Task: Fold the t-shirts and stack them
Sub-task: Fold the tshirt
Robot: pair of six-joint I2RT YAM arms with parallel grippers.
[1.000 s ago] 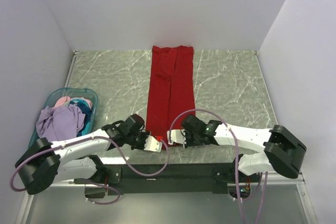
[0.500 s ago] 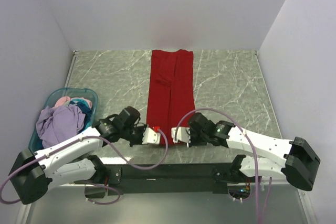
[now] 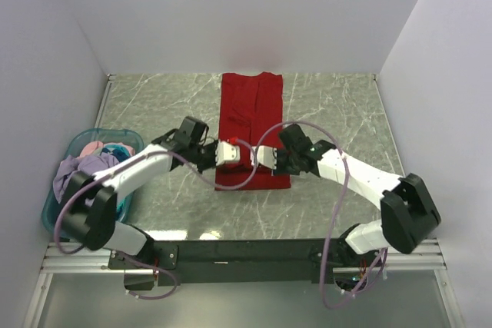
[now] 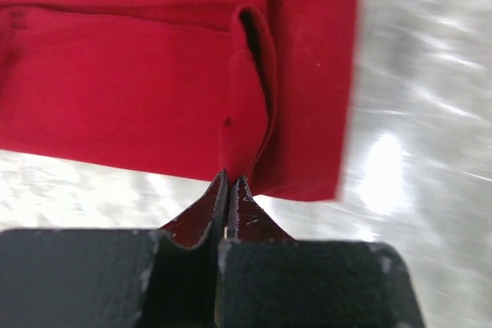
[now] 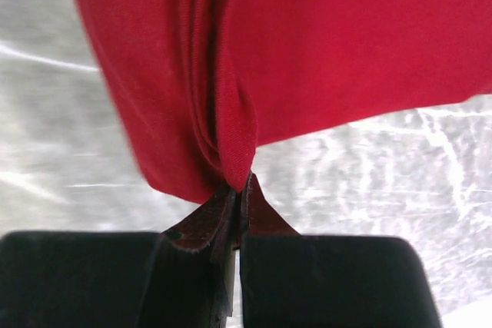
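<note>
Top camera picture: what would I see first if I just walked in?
The long, bright red t-shirt lying down the middle of the marbled table jumps out first. The left gripper and right gripper are each pinched shut on a bit of its cloth, side by side over its near half. At the table's left edge sits a teal basket heaped with a lavender shirt and other colours.

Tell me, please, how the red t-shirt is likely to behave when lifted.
Probably floppy: the red t-shirt bunches into soft folds where the left gripper and right gripper pinch it. Likely light, since two small pinches hold its edge.
</note>
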